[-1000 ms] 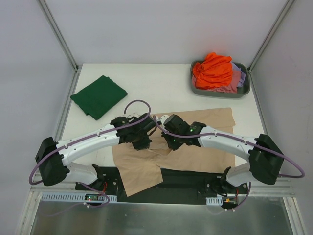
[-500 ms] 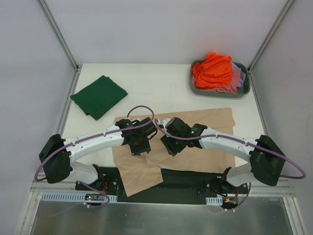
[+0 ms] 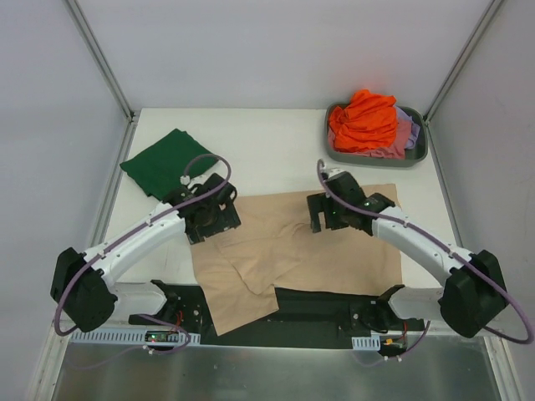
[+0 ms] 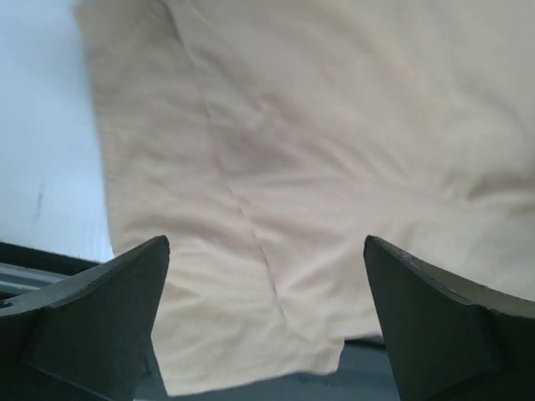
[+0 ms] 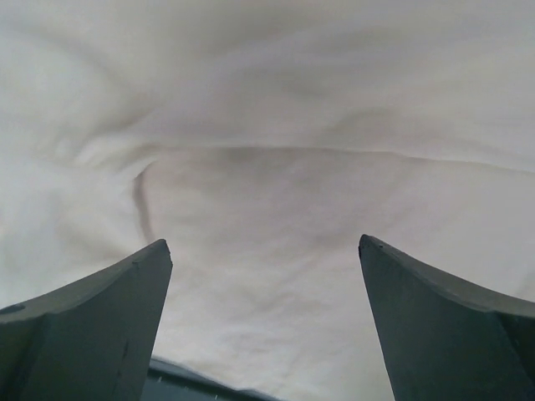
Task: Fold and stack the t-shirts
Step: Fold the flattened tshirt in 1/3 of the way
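1. I see the grey tub point(image 3: 368, 160) at the far right corner, heaped with an orange tee point(image 3: 364, 121) over a pink one point(image 3: 405, 134).
2. The beige tee point(image 3: 334, 251) lies spread and creased across the near table point(image 3: 267, 142), one corner hanging over the front edge.
3. A green tee point(image 3: 167, 163) sits folded at far left.
4. My left gripper point(image 4: 266, 242) and right gripper point(image 5: 263, 242) hover above the beige tee, jaws wide, holding nothing.
5. White walls point(image 3: 276, 50) and metal posts point(image 3: 100, 58) enclose the table.

Pretty bare setup: a white tabletop point(image 3: 276, 138) boxed in by plain pale walls point(image 3: 276, 50), with aluminium posts point(image 3: 100, 58) slanting up from its far corners. A brushed metal sheet point(image 3: 276, 372) runs below the near edge. Light's soft and even.
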